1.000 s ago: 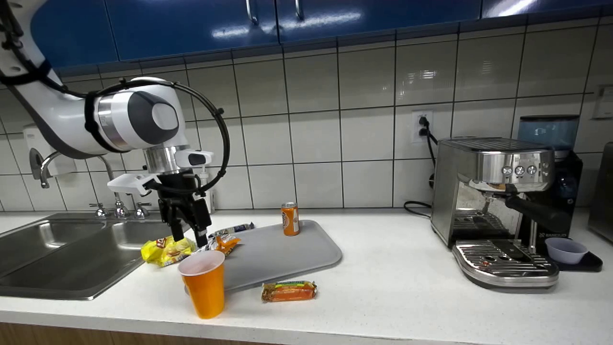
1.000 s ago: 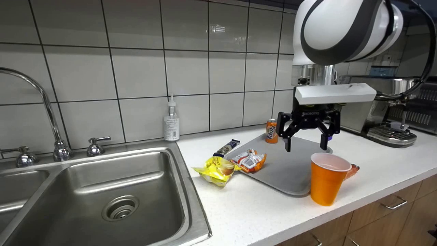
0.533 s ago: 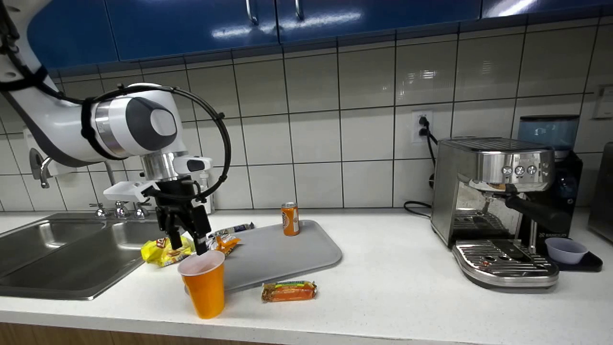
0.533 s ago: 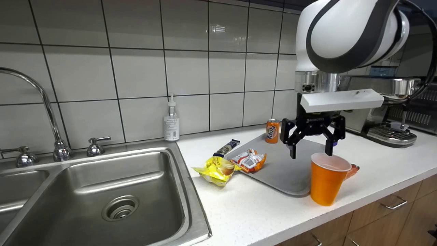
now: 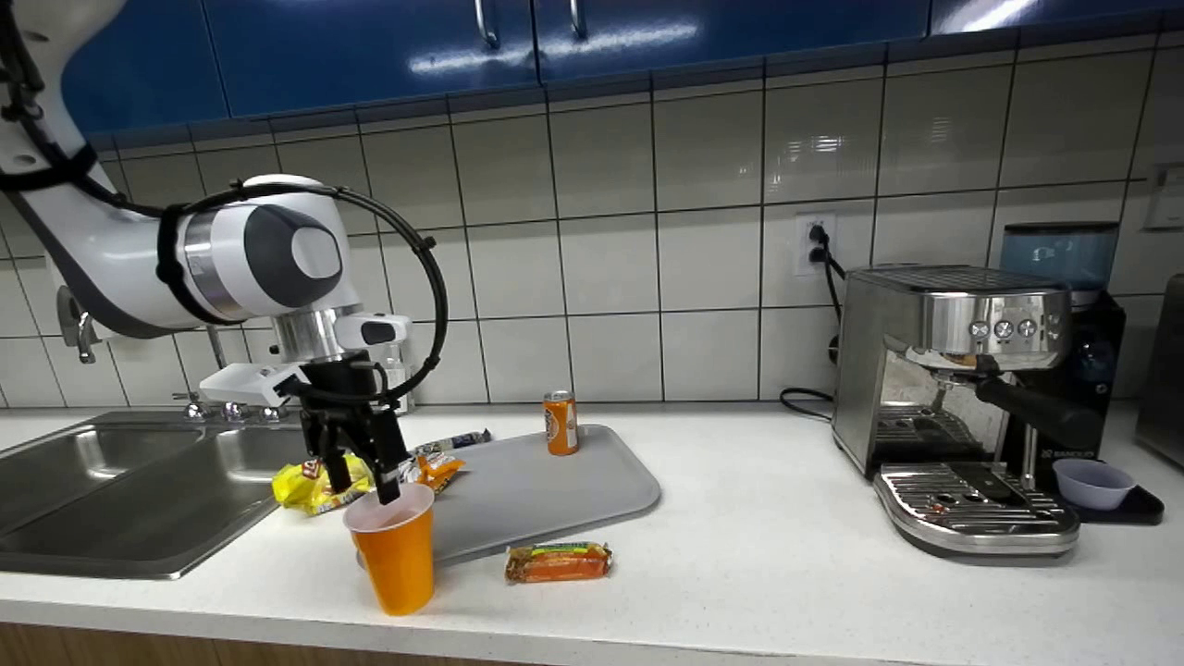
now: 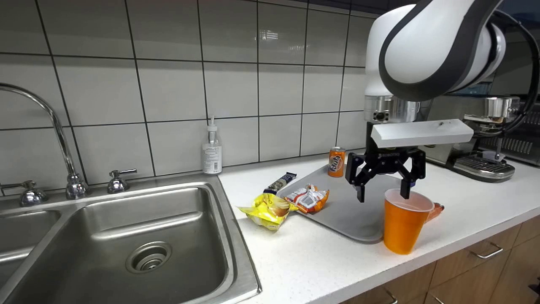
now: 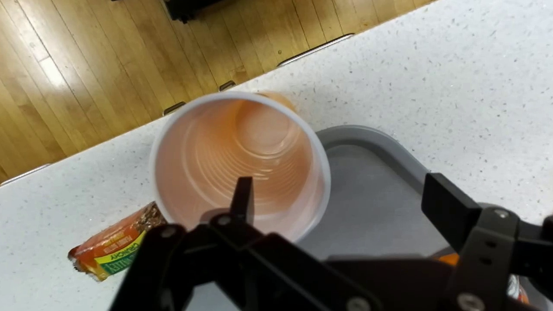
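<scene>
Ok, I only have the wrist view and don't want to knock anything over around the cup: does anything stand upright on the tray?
Observer: Yes, an orange can stands towards the back of the tray, well apart from the cup.
Operator: What else stands upright outside my view?
Observer: A pump bottle, close to the tiled wall.
Operator: And lying low?
Observer: A yellow bag lies between the tray and the sink.
</scene>
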Controlling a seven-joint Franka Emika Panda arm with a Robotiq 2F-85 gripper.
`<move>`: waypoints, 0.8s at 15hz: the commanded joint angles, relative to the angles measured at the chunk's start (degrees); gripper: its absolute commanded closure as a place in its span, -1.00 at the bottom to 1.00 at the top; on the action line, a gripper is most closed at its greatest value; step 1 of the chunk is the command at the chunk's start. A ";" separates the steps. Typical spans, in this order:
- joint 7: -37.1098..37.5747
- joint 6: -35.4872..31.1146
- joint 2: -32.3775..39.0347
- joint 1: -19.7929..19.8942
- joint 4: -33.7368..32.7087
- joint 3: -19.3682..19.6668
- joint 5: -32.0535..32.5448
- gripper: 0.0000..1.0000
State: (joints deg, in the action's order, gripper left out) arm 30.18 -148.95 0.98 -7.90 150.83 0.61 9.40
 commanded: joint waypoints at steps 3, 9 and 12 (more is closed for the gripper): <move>-0.60 -1.62 1.32 1.56 0.09 -0.95 1.63 -0.47; 0.18 -1.12 1.85 1.24 -0.14 -0.73 3.65 0.47; 0.71 -0.95 1.87 1.18 -0.30 -0.60 5.10 0.91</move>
State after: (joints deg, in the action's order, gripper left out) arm 30.18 -149.89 2.99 -7.89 150.83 0.62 12.12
